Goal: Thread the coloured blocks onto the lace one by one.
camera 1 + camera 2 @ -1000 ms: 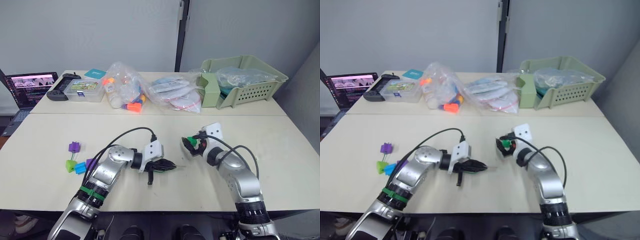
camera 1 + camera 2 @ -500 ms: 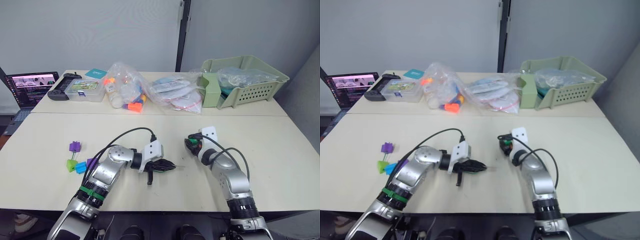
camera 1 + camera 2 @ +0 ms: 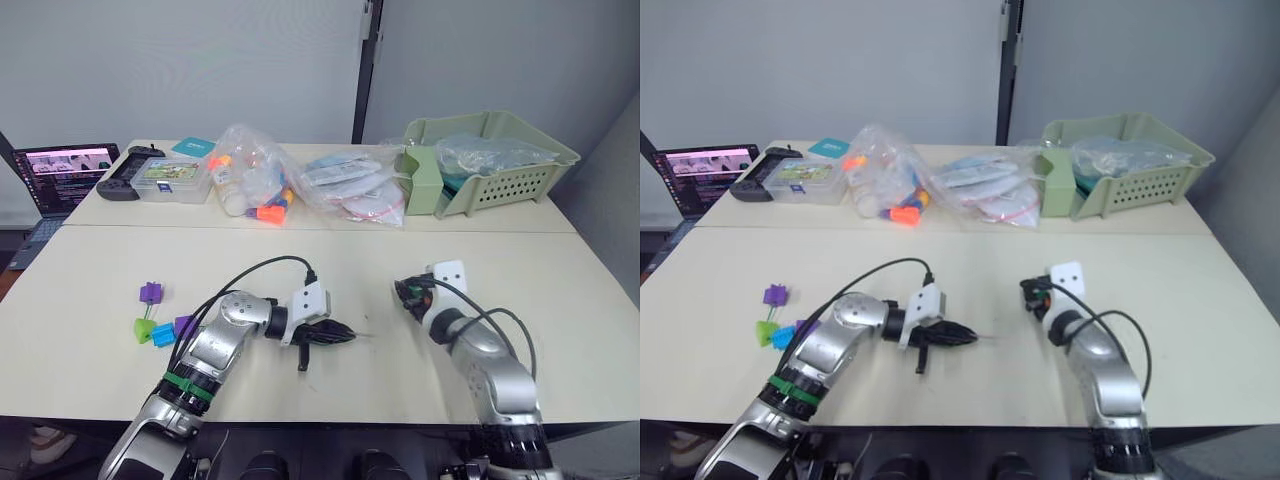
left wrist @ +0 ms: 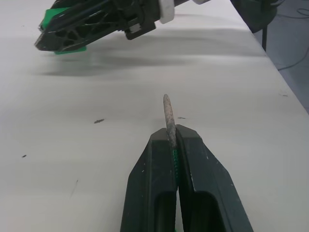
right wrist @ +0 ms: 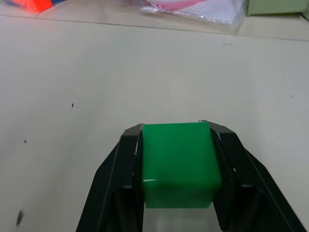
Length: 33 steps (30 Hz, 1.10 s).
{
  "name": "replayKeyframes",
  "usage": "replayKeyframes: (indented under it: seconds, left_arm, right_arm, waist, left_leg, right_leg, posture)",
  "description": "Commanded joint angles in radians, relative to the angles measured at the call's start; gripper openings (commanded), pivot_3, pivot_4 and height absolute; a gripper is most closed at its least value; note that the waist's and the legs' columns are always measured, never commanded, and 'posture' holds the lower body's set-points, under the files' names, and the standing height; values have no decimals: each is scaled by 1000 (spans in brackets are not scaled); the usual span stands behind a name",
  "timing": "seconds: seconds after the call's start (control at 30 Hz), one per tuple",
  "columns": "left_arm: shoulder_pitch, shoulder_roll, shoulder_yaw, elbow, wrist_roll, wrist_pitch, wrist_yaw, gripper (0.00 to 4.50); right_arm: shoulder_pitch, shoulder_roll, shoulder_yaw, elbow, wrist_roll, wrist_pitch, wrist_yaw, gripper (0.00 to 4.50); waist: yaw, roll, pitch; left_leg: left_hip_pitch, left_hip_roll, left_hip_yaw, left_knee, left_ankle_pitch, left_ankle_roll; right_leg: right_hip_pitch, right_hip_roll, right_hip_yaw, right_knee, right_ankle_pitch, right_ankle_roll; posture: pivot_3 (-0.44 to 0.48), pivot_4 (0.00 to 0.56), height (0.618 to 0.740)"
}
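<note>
My left gripper (image 3: 338, 333) is shut on the lace (image 4: 167, 112), whose stiff tip sticks out past the fingers toward the right arm. My right gripper (image 3: 406, 293) is shut on a dark green block (image 5: 177, 163), a short gap to the right of that tip. In the left wrist view the right gripper (image 4: 48, 41) hangs beyond the tip with the green block (image 4: 68, 48) showing in its jaws. On the table's left lie a purple block (image 3: 150, 292), a lime green one (image 3: 140, 329), a blue one (image 3: 162, 335) and a second purple one (image 3: 184, 325).
A laptop stands off the table's left edge; on the rear table sit a black controller (image 3: 122, 184), a clear box (image 3: 168, 181), plastic bags with orange toys (image 3: 250, 185) and a green basket (image 3: 490, 160). A black cable (image 3: 262, 268) loops over my left arm.
My right gripper has shut on the dark green block and shifted right, away from the lace tip. The left gripper kept its hold on the lace and stayed put.
</note>
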State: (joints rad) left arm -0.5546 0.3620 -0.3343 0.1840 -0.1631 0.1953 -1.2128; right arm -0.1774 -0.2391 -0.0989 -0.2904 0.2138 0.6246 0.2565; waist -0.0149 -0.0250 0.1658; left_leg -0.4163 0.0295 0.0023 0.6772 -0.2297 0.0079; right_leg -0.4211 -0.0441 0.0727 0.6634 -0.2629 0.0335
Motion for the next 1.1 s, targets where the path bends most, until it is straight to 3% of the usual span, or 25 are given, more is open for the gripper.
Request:
replayKeyframes:
  seconds: [0.03,0.2,0.5,0.53,0.63,0.7,0.77,0.97,1.1]
  left_arm:
    - [-37,-26,-6,25,-15,-40,-26,0]
    - [-70,-51,-11,93,-12,-77,-64,0]
    - [-115,-103,-29,173,5,-134,-90,0]
    - [-119,-105,-30,177,5,-137,-90,0]
    - [-120,-108,-32,186,6,-145,-89,0]
    - [-117,-109,-33,187,7,-149,-87,0]
    - [-113,-108,-29,187,7,-152,-83,0]
    - [-102,-110,-26,190,9,-161,-67,0]
    - [-100,-119,-23,185,11,-162,-42,0]
  right_arm:
    - [81,19,-28,-184,30,75,-48,1204]
    - [232,90,-17,-356,25,141,-127,1204]
    - [356,129,-2,-399,20,133,-160,1204]
    - [353,137,-11,-401,33,138,-160,2238]
    - [339,133,-43,-421,79,160,-134,3265]
    - [343,81,-61,-429,89,156,-94,3979]
    - [338,2,-166,-440,197,156,15,4462]
    - [278,-267,-415,-380,515,228,276,4462]
    - [243,-489,-400,-260,513,195,462,4462]
  waist:
    - [0,0,0]
    - [-1,0,0]
    - [-1,0,0]
    - [-1,0,0]
    - [-1,0,0]
    - [0,0,0]
    - [1,0,0]
    - [-1,0,0]
    - [-1,0,0]
  left_leg:
    - [0,0,0,0,0,0]
    - [0,0,0,0,0,0]
    - [0,0,0,0,0,0]
    - [0,0,0,0,0,0]
    - [0,0,0,0,0,0]
    - [0,0,0,0,0,0]
    - [0,0,0,0,0,0]
    - [0,0,0,0,0,0]
    - [1,0,-1,0,0,0]
  right_leg:
    - [0,0,0,0,0,0]
    - [0,1,0,0,0,0]
    - [0,1,0,-1,0,0]
    - [1,1,0,-1,0,0]
    - [1,1,0,-1,0,0]
    - [1,1,0,-1,0,0]
    - [1,1,0,-2,0,0]
    - [2,1,0,-3,0,0]
    - [4,1,0,-3,0,1]
  posture:
    - [0,150,737]
    - [0,150,737]
    - [0,150,737]
    - [0,150,737]
    - [0,150,737]
    - [0,150,737]
    - [0,150,737]
    - [0,150,737]
    - [0,150,737]
